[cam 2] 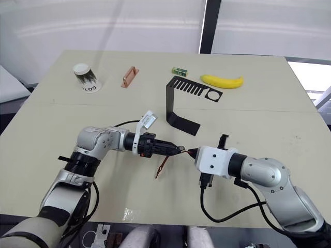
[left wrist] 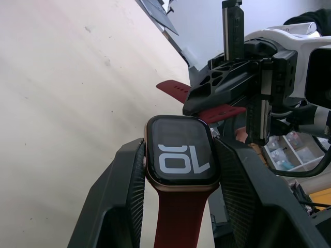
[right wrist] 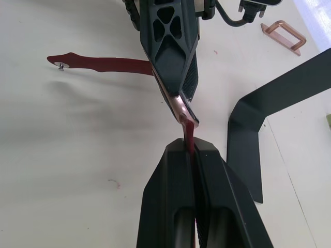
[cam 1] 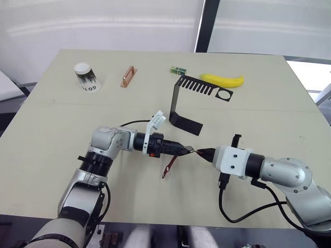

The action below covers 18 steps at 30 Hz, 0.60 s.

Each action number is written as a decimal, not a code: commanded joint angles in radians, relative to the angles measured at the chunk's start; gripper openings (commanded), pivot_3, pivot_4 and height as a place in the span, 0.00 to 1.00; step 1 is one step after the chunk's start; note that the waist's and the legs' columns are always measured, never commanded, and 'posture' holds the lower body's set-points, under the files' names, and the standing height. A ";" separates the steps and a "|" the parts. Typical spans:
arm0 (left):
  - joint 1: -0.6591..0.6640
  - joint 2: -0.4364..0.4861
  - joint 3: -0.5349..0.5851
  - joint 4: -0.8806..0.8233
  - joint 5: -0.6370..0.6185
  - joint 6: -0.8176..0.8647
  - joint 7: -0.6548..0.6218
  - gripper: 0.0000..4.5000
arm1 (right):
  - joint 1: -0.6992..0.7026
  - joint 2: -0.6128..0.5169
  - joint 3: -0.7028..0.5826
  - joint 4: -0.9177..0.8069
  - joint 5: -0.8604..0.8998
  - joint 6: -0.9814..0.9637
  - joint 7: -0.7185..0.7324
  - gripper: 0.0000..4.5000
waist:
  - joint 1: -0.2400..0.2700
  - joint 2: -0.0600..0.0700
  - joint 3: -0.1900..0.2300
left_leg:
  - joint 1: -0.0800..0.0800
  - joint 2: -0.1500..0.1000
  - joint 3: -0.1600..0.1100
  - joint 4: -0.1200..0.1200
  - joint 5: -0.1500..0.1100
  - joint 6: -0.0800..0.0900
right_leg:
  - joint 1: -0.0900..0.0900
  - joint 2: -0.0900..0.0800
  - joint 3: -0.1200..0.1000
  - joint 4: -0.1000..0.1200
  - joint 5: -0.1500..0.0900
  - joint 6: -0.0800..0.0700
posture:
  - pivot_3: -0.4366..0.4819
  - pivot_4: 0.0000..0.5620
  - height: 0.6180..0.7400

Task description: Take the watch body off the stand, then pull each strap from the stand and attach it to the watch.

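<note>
The left tool and the right tool are meeting tip to tip over the near middle of the pale, matte tabletop, well clear of its edges; bare surface is lying open in front of them. The left tool's ribbed black fingers are clamping the watch body by its sides, its glossy dark screen showing pale digits inside a coppery rounded-square rim; one smooth maroon strap is already hanging from the case and drooping toward the tabletop. The right tool's fingers are pressing together on the second strap, whose free end is touching the case's edge. The stand, a black bent sheet-metal bracket with a comb-slotted top arm and a ring hole, is standing just behind the tools with nothing on it. Farther back, near the far edge, a yellow banana, a small green block, a copper handle-shaped bar and a standing white paper cup are resting well apart.
</note>
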 commanded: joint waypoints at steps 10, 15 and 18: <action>-0.009 -0.015 0.037 -0.016 -0.037 0.031 0.014 0.35 | -0.013 -0.002 -0.019 -0.028 -0.016 -0.024 -0.011 0.00 | 0.000 0.000 0.000 | 0.000 0.000 0.000 0.000 0.000 0.000 | 0.000 0.000 0.000 0.000 0.000 0.000 | 0.48 0.27 1.00; -0.008 -0.022 0.044 -0.025 -0.044 0.042 0.021 0.35 | -0.016 -0.001 -0.017 -0.022 -0.039 -0.044 -0.014 0.00 | 0.000 0.000 0.000 | 0.000 0.000 0.000 0.000 0.000 0.000 | 0.000 0.000 0.000 0.000 0.000 0.000 | 0.48 0.27 1.00; -0.007 -0.026 0.045 -0.026 -0.044 0.044 0.025 0.35 | -0.016 0.001 -0.017 -0.020 -0.044 -0.048 -0.010 0.00 | 0.000 0.000 0.000 | 0.000 0.000 0.000 0.000 0.000 0.000 | 0.000 0.000 0.000 0.000 0.000 0.000 | 0.48 0.27 1.00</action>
